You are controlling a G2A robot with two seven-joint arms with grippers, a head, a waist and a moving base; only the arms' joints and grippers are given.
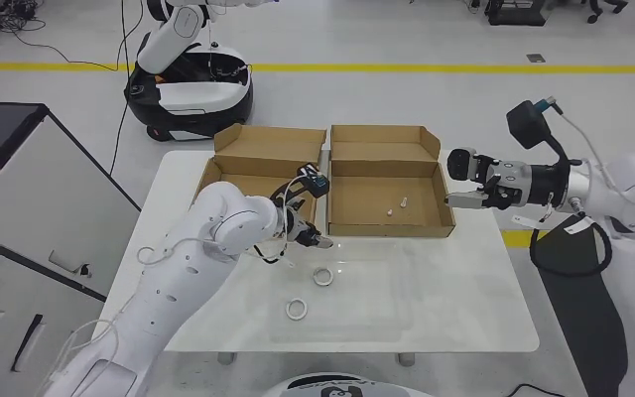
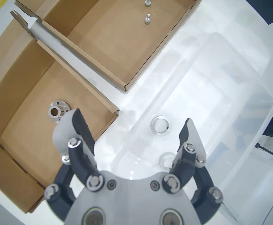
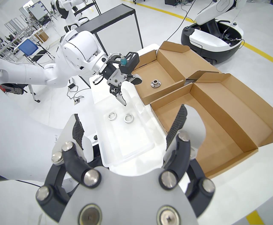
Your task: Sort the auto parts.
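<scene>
Two silver metal rings (image 1: pixel 323 276) lie in the clear plastic tray (image 1: pixel 382 303), just below the left gripper (image 2: pixel 132 117), which is spread wide and empty. Beyond stand two brown cardboard boxes (image 1: pixel 377 189), holding one silver flanged hub (image 2: pixel 57 110) (left box) and two small steel bolts (image 2: pixel 147 18). At the right box's side the right gripper (image 3: pixel 129 111) is spread too, holding nothing.

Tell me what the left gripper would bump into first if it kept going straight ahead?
Probably the metal ring lying in the clear tray, or the tray floor beside it. The open left gripper tilts down over the tray with that ring just ahead. Depth is hard to judge.
</scene>
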